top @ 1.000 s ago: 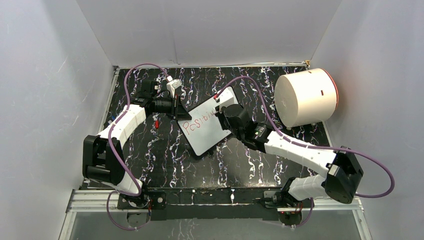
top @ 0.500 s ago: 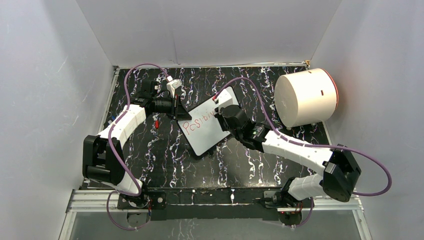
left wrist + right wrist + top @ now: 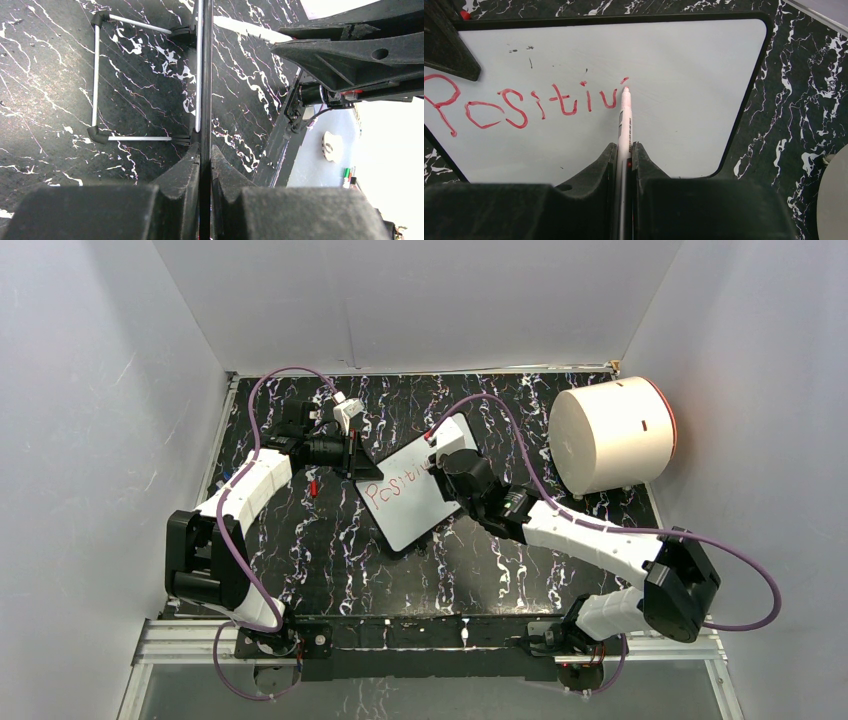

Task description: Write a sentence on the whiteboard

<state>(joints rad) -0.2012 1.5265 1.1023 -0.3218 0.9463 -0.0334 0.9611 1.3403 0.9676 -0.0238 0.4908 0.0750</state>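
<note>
The right gripper (image 3: 624,150) is clamped on a white marker (image 3: 625,117), fingers tight against the barrel. The marker's tip sits at the whiteboard (image 3: 689,65), just below a small red dot and just right of the last stroke. The sentence (image 3: 524,105) reads "Positiv" in red, in one line across the board.

The left gripper (image 3: 204,152) is closed on the board's thin black rim, seen edge-on from its wrist. A wire stand (image 3: 95,82) with black feet shows on the board's back.

From above, the board lies slanted in the middle of the black marbled table (image 3: 330,560), between the two grippers — the left one at its far-left corner, the right one over its far-right part. A big white cylinder (image 3: 610,435) lies at the far right, well apart.
</note>
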